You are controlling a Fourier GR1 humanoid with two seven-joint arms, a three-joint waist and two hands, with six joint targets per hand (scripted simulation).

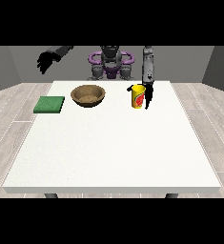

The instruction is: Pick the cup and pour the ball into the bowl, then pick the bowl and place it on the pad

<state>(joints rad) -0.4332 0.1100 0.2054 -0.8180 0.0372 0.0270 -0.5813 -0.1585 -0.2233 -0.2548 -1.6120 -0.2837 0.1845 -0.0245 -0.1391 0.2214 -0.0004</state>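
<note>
A yellow cup (137,96) with a red mark stands upright on the white table (113,147), right of centre near the far edge. The hand at the view's right (147,95) hangs down right beside the cup, its fingers pointing downward along the cup's right side and its thumb showing at the cup's rim. A brown wooden bowl (88,95) sits left of the cup. Further left lies a flat green pad (49,104). The hand at the view's left (46,61) is raised above and beyond the table's far left corner, fingers hanging relaxed. No ball shows.
The robot's torso (110,64) stands behind the far edge of the table. A grey wooden floor surrounds the table on all sides.
</note>
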